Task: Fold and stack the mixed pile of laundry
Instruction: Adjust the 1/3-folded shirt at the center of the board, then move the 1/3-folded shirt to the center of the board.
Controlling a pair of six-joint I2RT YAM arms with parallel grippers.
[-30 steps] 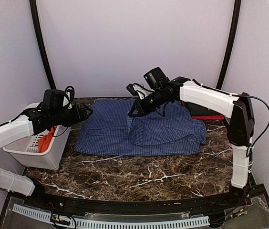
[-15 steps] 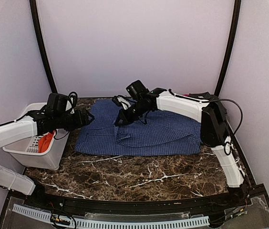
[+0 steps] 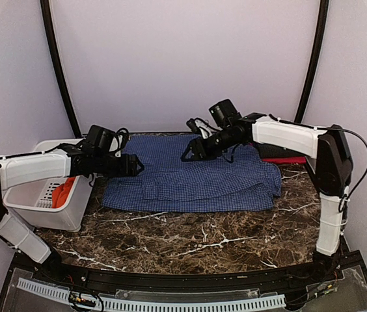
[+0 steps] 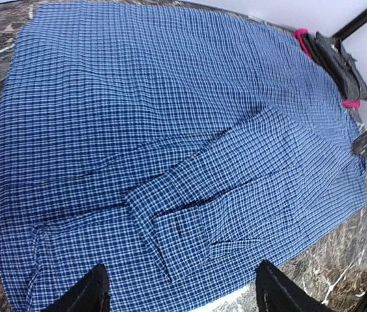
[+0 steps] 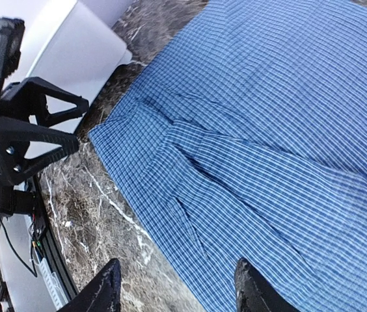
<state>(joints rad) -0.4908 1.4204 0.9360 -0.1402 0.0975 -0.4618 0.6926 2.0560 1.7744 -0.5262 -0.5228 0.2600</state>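
Observation:
The blue-and-white checked shirt (image 3: 196, 177) lies spread flat on the marble table, with one sleeve (image 4: 196, 221) folded across its front. An orange-red cloth (image 3: 63, 192) shows inside the white basket. My left gripper (image 3: 136, 167) hovers at the shirt's left edge, open with nothing between its fingers (image 4: 94, 294). My right gripper (image 3: 187, 155) hangs above the shirt's back middle, also open and empty, and its fingertips (image 5: 252, 289) frame the shirt's near hem (image 5: 190, 260).
The white slotted basket (image 3: 34, 207) stands at the table's left edge, under my left arm. A dark folded item with a red strip (image 3: 280, 156) lies at the back right corner. Bare marble (image 3: 196, 240) runs along the front.
My right gripper has opened and let go of the sleeve, which now lies flat on the shirt, and has drawn back to the right. My left gripper has moved right, up to the shirt's left edge.

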